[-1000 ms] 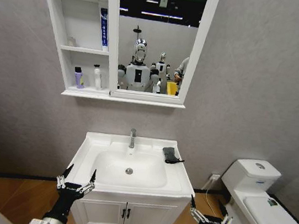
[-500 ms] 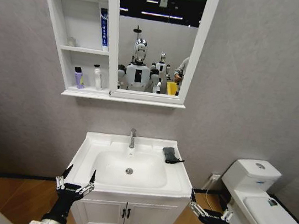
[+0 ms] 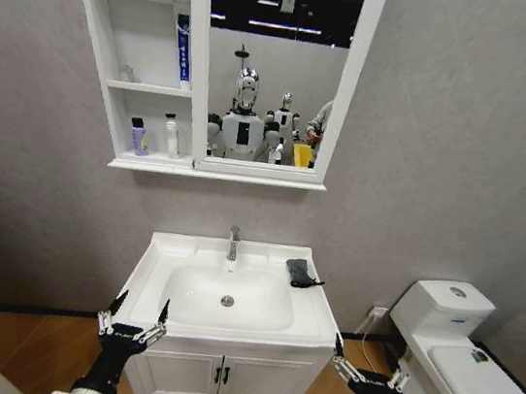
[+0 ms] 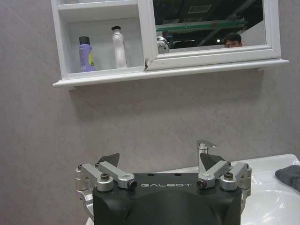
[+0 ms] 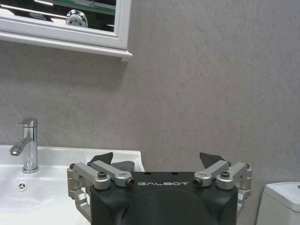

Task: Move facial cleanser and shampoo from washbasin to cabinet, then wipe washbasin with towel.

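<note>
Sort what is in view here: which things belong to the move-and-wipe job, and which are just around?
Job: washbasin; cabinet holding the purple bottle and white bottle; towel on the basin's right rim; left gripper and right gripper, both open and low.

Around: toilet; floor cupboard; blue tube.

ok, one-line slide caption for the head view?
Both open grippers, left and right, hang low before the white ceramic washbasin; small dark grey folded towel lies beside its chrome tap.
</note>
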### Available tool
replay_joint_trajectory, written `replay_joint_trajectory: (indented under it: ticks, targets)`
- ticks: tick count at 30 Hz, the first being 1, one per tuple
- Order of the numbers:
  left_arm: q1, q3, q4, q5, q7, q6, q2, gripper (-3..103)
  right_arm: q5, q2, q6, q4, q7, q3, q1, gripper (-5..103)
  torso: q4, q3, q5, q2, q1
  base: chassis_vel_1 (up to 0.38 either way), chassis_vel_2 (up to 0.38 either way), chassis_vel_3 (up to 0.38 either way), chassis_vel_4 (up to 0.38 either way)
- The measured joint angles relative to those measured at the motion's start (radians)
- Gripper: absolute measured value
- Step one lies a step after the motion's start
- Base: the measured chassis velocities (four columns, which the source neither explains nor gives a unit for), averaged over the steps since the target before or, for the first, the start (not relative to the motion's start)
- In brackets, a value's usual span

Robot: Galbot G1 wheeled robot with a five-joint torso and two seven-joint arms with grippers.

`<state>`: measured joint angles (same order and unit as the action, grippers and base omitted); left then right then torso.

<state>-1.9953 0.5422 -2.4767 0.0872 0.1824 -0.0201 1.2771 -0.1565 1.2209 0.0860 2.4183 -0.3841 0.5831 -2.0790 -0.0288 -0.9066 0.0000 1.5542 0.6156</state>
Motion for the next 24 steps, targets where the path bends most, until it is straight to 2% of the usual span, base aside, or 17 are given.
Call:
replay_joint_trajectory:
  ticks: [12, 24]
  targets:
    - [0.000, 0.039, -0.017, -0.027, 0.011, 0.023, -0.004, 98, 0.000, 0.000, 0.000, -0.001, 0.000, 0.000, 0.000, 100, -0.0001, 0.000, 0.0001, 0.000, -0.001, 0.093, -0.076, -0.075, 0.072]
    - [-0.004, 0.046, -0.024, -0.024, 0.022, 0.025, -0.013, 100, -0.001, 0.000, 0.000, -0.002, 0.001, 0.000, 0.000, 100, 0.0001, 0.000, 0.0000, 0.000, 0.000, 0.002, -0.004, 0.000, 0.004]
